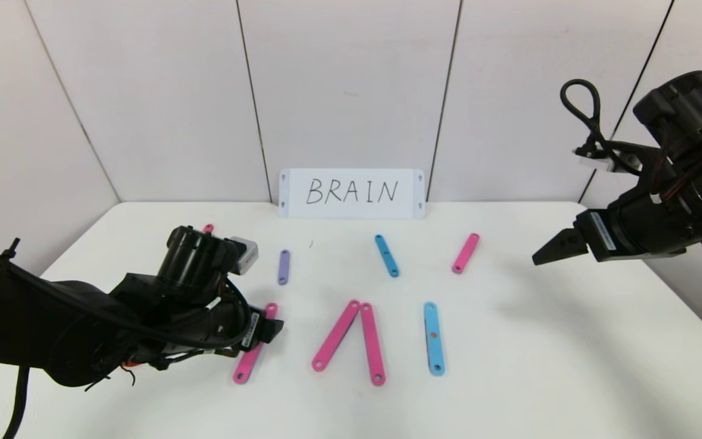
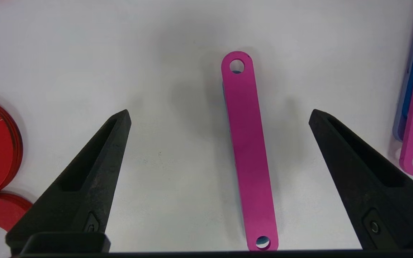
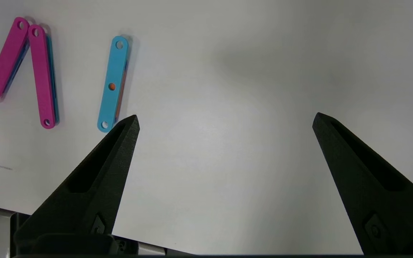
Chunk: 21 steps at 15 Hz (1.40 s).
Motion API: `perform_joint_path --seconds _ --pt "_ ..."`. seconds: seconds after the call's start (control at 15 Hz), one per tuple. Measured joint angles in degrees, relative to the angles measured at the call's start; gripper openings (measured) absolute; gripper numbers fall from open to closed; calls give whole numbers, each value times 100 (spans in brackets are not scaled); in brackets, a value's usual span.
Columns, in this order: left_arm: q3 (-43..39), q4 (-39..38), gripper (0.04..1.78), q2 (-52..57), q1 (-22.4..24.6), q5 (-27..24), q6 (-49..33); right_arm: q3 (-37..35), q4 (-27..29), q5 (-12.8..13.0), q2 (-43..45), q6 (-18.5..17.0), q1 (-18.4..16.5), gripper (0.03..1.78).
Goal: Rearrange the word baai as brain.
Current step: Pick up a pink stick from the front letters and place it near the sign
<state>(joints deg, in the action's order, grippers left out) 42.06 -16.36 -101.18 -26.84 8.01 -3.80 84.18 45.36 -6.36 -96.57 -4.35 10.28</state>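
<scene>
Left gripper (image 2: 220, 113) hovers over pink strip (image 2: 248, 154), fingers spread astride it, ready for pickup. Right gripper (image 3: 224, 120) idle, fingers apart, well beyond blue strip (image 3: 112, 83).

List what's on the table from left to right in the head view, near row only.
Left tool over a pink strip → two pink strips meeting in an upside-down V → blue strip.
</scene>
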Motion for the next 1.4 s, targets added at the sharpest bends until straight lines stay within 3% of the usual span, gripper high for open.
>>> perform_joint_path --seconds 0.93,1.2,1.4 --pt "-39 -67 170 -452 -140 80 -21 -16 0 78 96 0 -20 170" --pt "-16 -61 131 -490 -144 80 -22 -17 0 78 99 -2 -20 170" --pt "-13 -54 75 -499 -144 80 -16 -17 0 78 99 -2 -20 170"
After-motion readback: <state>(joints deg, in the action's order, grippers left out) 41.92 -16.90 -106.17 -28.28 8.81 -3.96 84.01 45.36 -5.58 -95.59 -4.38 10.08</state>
